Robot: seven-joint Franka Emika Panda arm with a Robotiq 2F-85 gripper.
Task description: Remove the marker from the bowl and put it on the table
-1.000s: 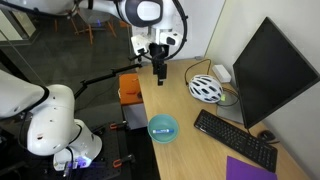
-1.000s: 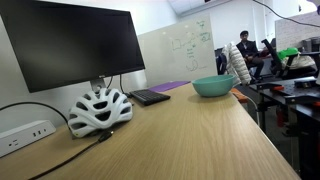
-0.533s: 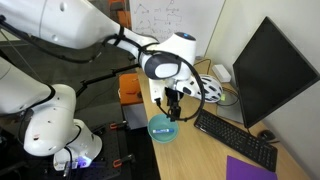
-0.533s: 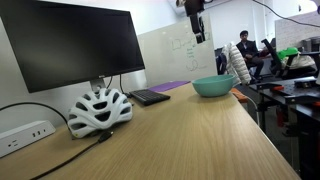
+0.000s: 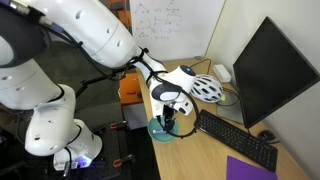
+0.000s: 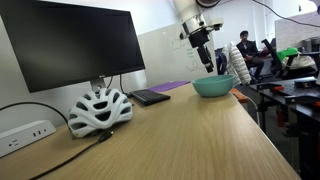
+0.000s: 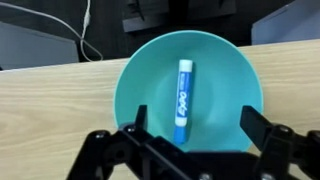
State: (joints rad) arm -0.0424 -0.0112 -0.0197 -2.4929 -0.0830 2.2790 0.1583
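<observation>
In the wrist view the teal-blue bowl (image 7: 215, 70) fills the middle, sitting on the light wooden table (image 7: 50, 110). The marker (image 7: 184, 95), blue with a white label, lies lengthwise inside it. My gripper (image 7: 194, 125) is open, its two black fingers spread to either side of the marker's near end, just above the bowl. In both exterior views the gripper (image 5: 168, 122) (image 6: 209, 68) hangs right over the bowl (image 5: 157, 131) (image 6: 213, 87) near the table's edge (image 5: 200, 150) (image 6: 180, 130). The marker is hidden only in the second.
A white-and-black bicycle helmet (image 5: 205, 88) (image 6: 98, 110) lies near a large monitor (image 5: 270, 70) (image 6: 70, 45). A black keyboard (image 5: 235, 138) (image 6: 150, 97) and a purple sheet (image 5: 250, 170) (image 6: 172, 86) lie by the bowl. A power strip (image 6: 25, 135) sits at one end.
The arm has come down mostly straight over the bowl, so the open gripper now hovers just above it.
</observation>
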